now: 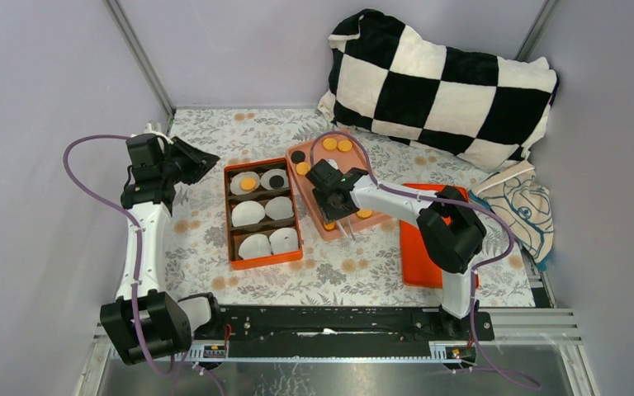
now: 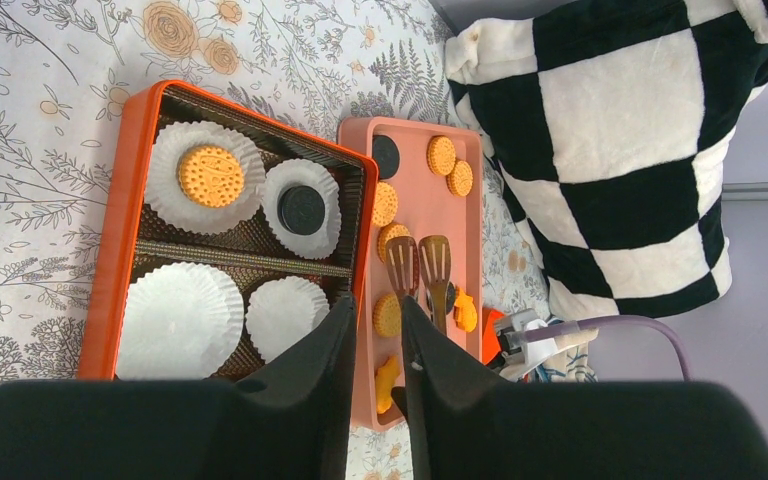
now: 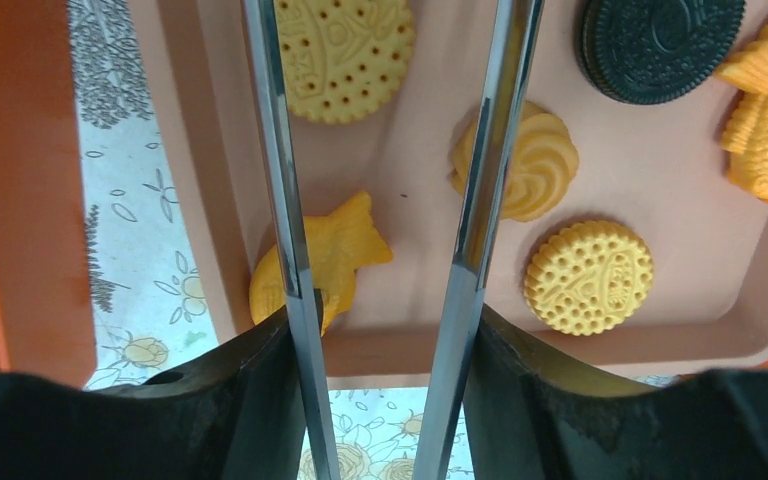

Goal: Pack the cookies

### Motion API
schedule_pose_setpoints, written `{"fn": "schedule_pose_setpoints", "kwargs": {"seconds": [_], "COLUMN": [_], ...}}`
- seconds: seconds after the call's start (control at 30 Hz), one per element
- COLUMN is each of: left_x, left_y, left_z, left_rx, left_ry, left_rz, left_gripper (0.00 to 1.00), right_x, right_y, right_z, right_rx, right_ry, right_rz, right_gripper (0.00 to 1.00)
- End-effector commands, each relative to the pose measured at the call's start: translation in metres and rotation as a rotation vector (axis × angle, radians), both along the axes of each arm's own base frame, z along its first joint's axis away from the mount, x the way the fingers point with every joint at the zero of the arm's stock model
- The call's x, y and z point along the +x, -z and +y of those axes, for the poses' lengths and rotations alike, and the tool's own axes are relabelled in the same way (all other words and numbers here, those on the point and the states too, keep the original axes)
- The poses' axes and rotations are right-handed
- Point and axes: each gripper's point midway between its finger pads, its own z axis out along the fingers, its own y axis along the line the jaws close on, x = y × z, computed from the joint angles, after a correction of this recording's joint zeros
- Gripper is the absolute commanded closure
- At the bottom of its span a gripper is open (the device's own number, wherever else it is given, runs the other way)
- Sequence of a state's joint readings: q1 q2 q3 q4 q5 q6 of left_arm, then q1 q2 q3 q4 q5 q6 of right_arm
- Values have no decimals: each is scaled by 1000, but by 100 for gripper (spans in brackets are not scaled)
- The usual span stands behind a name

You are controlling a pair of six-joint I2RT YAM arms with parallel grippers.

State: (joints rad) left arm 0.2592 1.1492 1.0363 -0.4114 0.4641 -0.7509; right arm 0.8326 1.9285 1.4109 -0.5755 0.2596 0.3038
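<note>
A pink tray [image 1: 314,216] holds the loose cookies: golden discs [image 1: 330,143], a black one [image 1: 296,155] and fish shapes. My right gripper [image 1: 340,202] hovers over the tray's near end, part open, holding metal tongs [image 3: 280,150] whose arms stand apart. Under it in the right wrist view [image 3: 385,320] lie a fish cookie [image 3: 345,250], a swirl cookie [image 3: 530,165], a round golden cookie [image 3: 587,277] and a black cookie [image 3: 660,45]. The orange box [image 1: 233,216] holds white paper cups; one has a golden cookie [image 2: 210,175], one a black cookie [image 2: 302,209]. My left gripper [image 1: 202,161] is slightly open and empty, left of the box, and also shows in its own view [image 2: 375,305].
A black-and-white checkered pillow [image 1: 437,82] lies at the back right. An orange lid [image 1: 417,247] lies under the right arm, and a printed cloth [image 1: 520,210] lies right of it. Several empty paper cups [image 1: 256,245] fill the box's near compartments.
</note>
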Motion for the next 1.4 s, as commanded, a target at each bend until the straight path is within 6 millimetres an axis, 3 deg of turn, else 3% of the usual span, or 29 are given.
{"fn": "schedule_pose_setpoints", "kwargs": {"seconds": [0.0, 0.17, 0.3, 0.4, 0.5, 0.6, 0.8, 0.9, 1.03, 1.23, 1.37], "left_x": [4, 4, 3, 3, 2, 2, 3, 4, 6, 5, 3], "left_y": [1, 0, 2, 4, 5, 4, 0, 1, 4, 3, 1], "left_z": [0, -1, -3, -4, -5, -6, -5, -5, -5, -5, -6], "left_rx": [-6, -7, -17, -23, -26, -26, -21, -25, -29, -27, -26], "left_ry": [12, 16, 21, 29, 35, 39, 40, 39, 38, 37, 38], "left_rz": [-18, -21, -20, -16, -14, -17, -28, -22, -14, -17, -23], "left_gripper": [73, 73, 73, 73, 73, 73, 73, 73, 73, 73, 73], "right_x": [4, 0, 1, 3, 9, 17, 18, 3, -29, -81, -100], "right_y": [-12, -26, -23, -17, -20, -34, -91, -114, -123, -115, -95], "right_z": [16, 17, 13, 15, 17, 19, 24, 33, 52, 77, 82], "right_rx": [54, 82, 26, -2, -19, -13, 69, 106, 137, 152, 142], "right_ry": [-9, -25, -24, -28, -32, -29, -46, -93, -180, -309, -335], "right_rz": [11, 11, 37, 54, 48, 9, -110, -139, -106, -35, 21], "right_gripper": [43, 43, 47, 68, 82, 90, 95, 95, 95, 95, 94]}}
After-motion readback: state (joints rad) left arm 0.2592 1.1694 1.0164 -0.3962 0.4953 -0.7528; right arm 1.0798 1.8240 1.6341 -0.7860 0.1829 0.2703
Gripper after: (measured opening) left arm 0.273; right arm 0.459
